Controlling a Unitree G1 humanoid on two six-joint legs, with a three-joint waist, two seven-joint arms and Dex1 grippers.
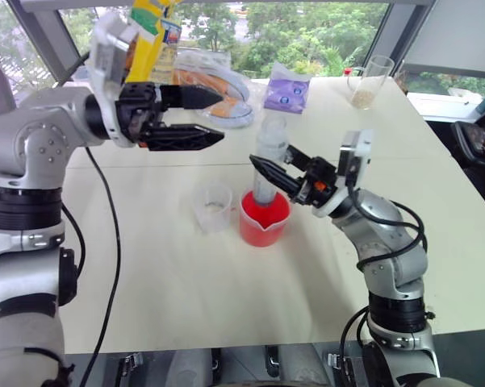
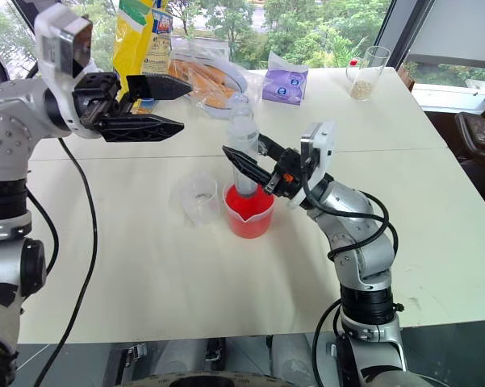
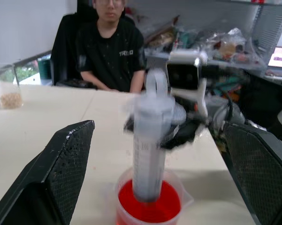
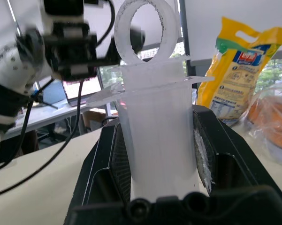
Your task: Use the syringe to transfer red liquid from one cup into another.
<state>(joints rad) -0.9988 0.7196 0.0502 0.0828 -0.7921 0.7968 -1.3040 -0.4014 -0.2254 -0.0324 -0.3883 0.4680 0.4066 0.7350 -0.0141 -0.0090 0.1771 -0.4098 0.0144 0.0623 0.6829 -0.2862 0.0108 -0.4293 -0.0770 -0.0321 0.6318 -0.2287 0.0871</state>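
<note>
The syringe (image 1: 268, 153) stands upright with its lower end in the red liquid (image 3: 150, 211) of the red spouted cup (image 1: 264, 219). My right gripper (image 1: 262, 169) is shut on the barrel, a finger (image 4: 116, 164) pressed on each side, and the plunger ring is at the top. The small clear cup (image 1: 212, 206) stands just left of the red cup. My left gripper (image 1: 219, 117) hovers open above and to the left of the syringe, level and pointing toward it, with nothing between its fingers (image 3: 61, 173).
At the back of the table are a yellow bag (image 1: 153, 36), a wrapped plate of orange food (image 1: 222, 97), a purple pack (image 1: 285, 90) and a tall glass with grains (image 1: 370, 81). A person (image 3: 110, 42) sits at the table's side.
</note>
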